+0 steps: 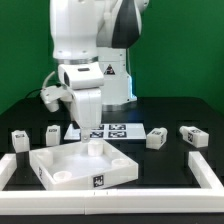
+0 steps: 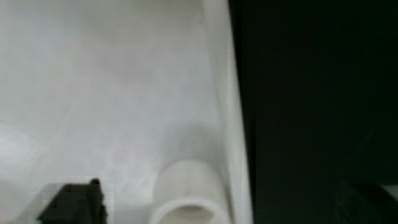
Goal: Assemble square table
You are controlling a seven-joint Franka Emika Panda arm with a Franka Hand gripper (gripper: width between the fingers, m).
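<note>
The step in hand seems to be the grasping of the tabletop point(image 1: 80, 160), before any leg goes in. The gripper point(image 1: 82, 126) hangs low over its far side. In the wrist view the fingers point(image 2: 71, 200) are spread: one stands over the white panel and the other, dim against the black table point(image 2: 320, 100), seems to stand outside the raised edge point(image 2: 226, 100) - so the hand straddles this edge and pinches nothing. I judge that the next move calls for a short descent and a firm closing on the edge, without pushing the panel aside. The tabletop lies near the middle of the scene, shallow like a tray - it holds only its own corner sockets point(image 2: 187, 200), and those I can see are unfilled. The legs point(image 1: 52, 132) lie loose outside it, two on the exterior view's left and two on its right, with the marker board point(image 1: 115, 128) between them.
</note>
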